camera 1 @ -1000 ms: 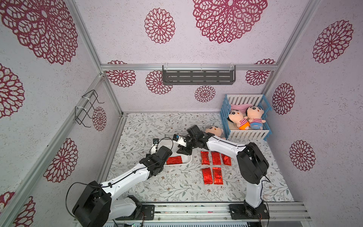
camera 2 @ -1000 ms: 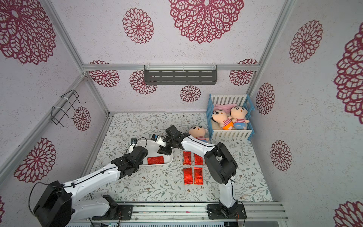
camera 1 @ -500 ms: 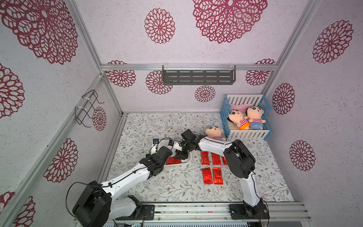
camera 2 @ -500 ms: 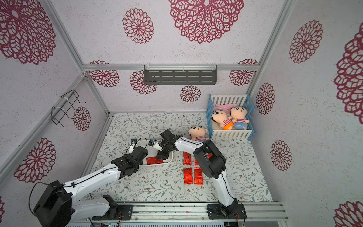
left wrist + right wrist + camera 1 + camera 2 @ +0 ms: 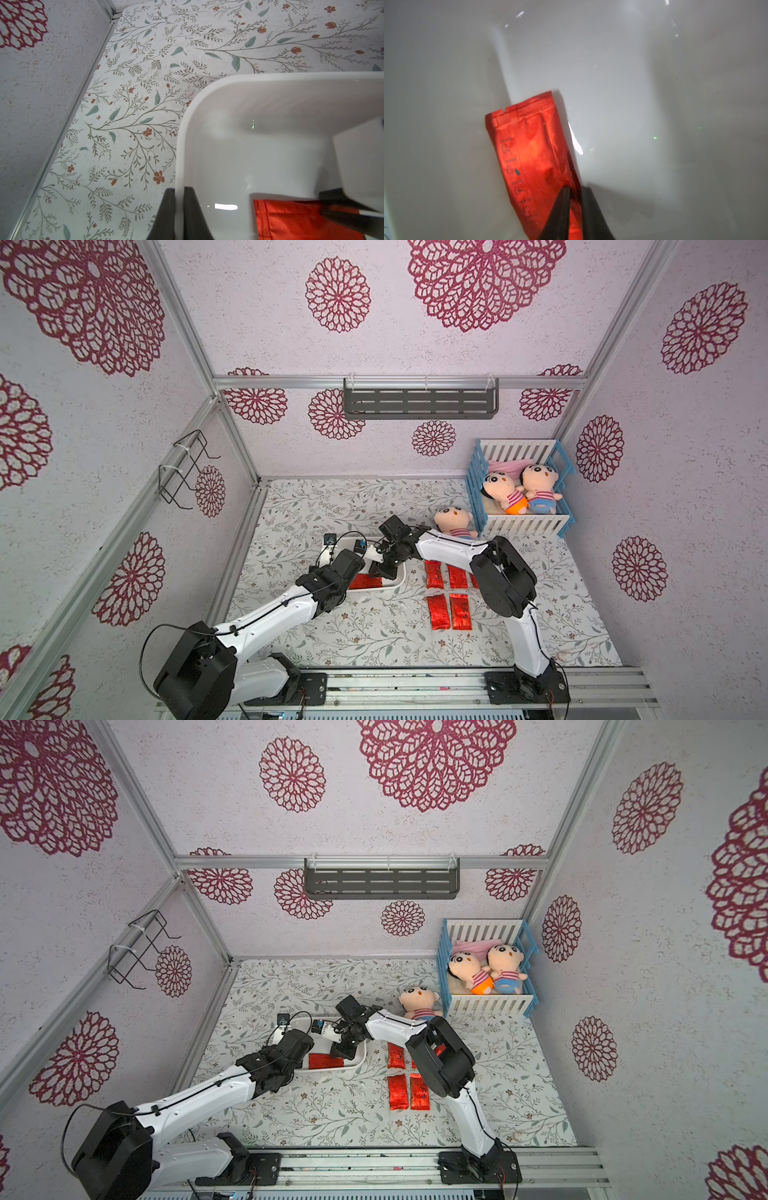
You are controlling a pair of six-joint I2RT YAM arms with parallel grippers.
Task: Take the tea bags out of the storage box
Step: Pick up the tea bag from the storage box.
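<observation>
Found one red foil tea bag (image 5: 533, 158) low inside the white storage box (image 5: 400, 577); in a top view, same tea bag (image 5: 325, 1061) toward the box's near wall. Could not tell whether flat on the floor or just lifted.

Observed right gripper (image 5: 576, 190) reaching down into the box, fingers (image 5: 560, 209) drawn narrow and pinching one long edge of the tea bag, red foil showing between them.

Observed left gripper (image 5: 177, 190) clamped on the box's side wall: one of its fingers (image 5: 192, 209) inside the tub, its mate outside, white wall between.

Logged other tea bags (image 5: 439, 611) out on the floral table (image 5: 374, 639), just beside the box on the right arm's side: two side by side in the near row, more in the row behind, partly hidden by the right arm's elbow (image 5: 503, 576).

Noted left arm's wrist overhanging the box in both top views, covering part of its interior.

Noted a plush doll (image 5: 455, 520) lying beyond the right arm, next to a blue-and-white toy crib (image 5: 523, 526) holding two more dolls (image 5: 519, 493).
</observation>
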